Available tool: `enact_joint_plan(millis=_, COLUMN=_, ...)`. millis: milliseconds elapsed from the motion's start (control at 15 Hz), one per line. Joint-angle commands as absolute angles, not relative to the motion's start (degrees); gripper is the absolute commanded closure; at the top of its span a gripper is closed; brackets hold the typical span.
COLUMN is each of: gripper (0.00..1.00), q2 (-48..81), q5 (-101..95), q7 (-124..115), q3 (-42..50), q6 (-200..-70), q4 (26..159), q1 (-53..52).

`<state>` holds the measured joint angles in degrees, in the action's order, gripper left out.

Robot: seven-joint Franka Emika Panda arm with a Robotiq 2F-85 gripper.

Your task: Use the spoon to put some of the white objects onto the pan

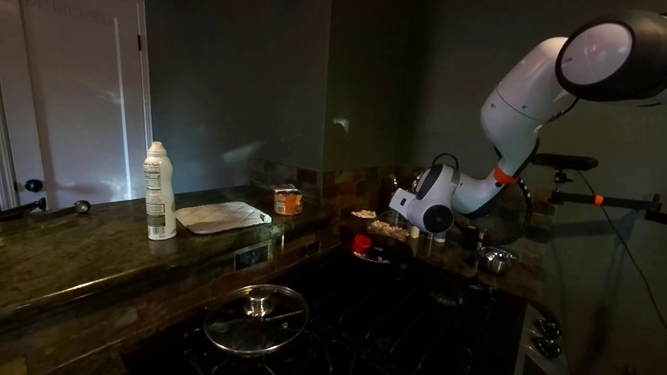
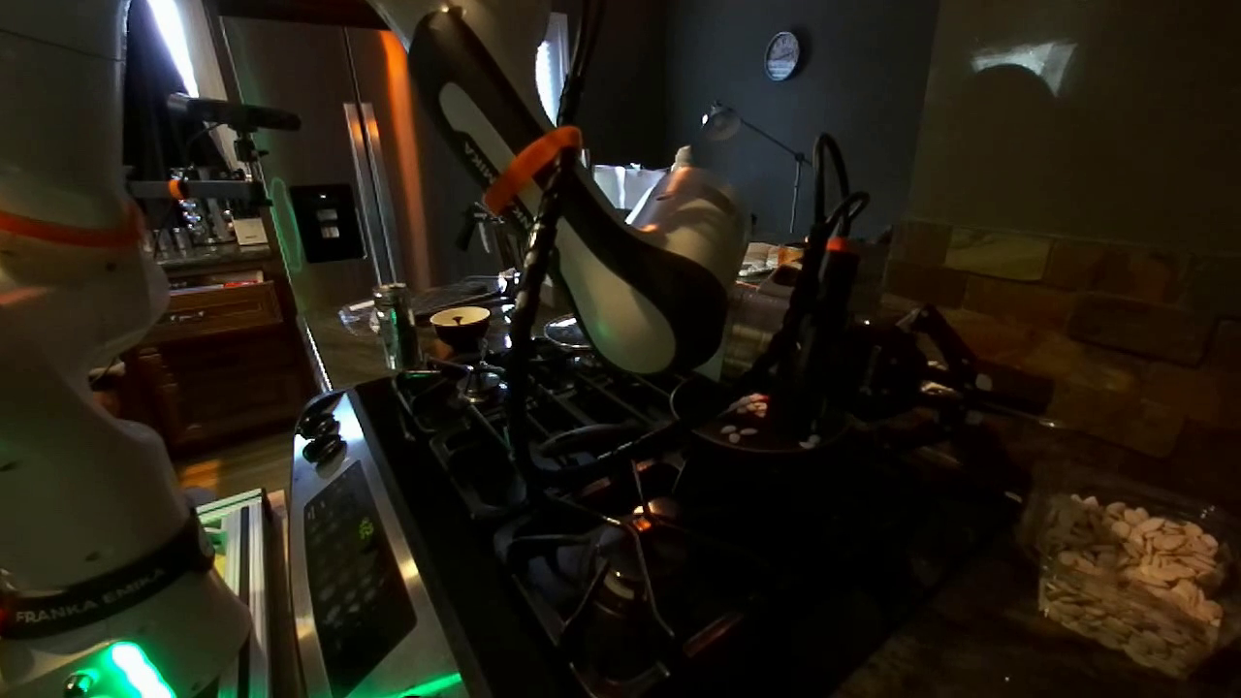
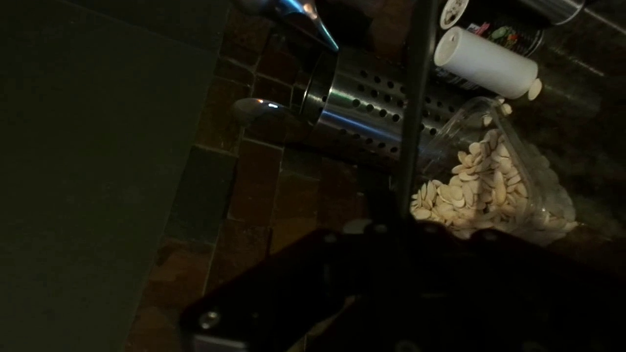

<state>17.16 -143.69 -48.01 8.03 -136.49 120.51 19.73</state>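
Presently in grip: one dark spoon with a long slender handle

Black two-fingered gripper: fingers apparently clamped on the handle, which rises from between the tips in the wrist view; contact lost in shadow, bowl not distinguishable.

Cream-white flat oval seeds: bulk in a clear plastic tub on the counter.

Small pale heap: up and left of the tub in an exterior view; judged, not with certainty, a load on the spoon.

Round dark frying pan: on the black gas stovetop, near the tub; scattered seeds and a small red cup inside; judged the target.

Pale whitish-grey rectangular quilted pad: on the raised ledge; less likely receiver.

Handling, advised: if laden, hold the bowl level, travel slowly over the pan's middle, lower close to its surface, then roll gently so seeds slide off clear of the cup. A quick tilt would likely scatter them across the burners.

White jointed robot arm: elbow high, forearm sloping down, wrist low by the tub; gripper reaching past the pan towards the tiled backsplash. Wrist judged rolled sideways, since the perforated steel utensil holder appears lying over in the wrist view.
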Motion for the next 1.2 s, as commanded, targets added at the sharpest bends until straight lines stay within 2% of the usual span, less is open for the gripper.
enact_joint_plan(millis=0, gripper=0.99, q2=13.8, q5=-143.6, q7=-47.8, q3=8.1, q6=-133.7, q4=125.1, q1=18.6)
enact_joint_plan(millis=267, gripper=0.97, q2=15.3, q5=-143.5, q7=-48.3, q3=8.1, q6=-134.5, q4=123.4, q1=18.5)
enact_joint_plan(millis=1133, gripper=0.99, q2=13.4, q5=-143.5, q7=-49.2, q3=7.7, q6=-132.3, q4=125.8, q1=17.6)
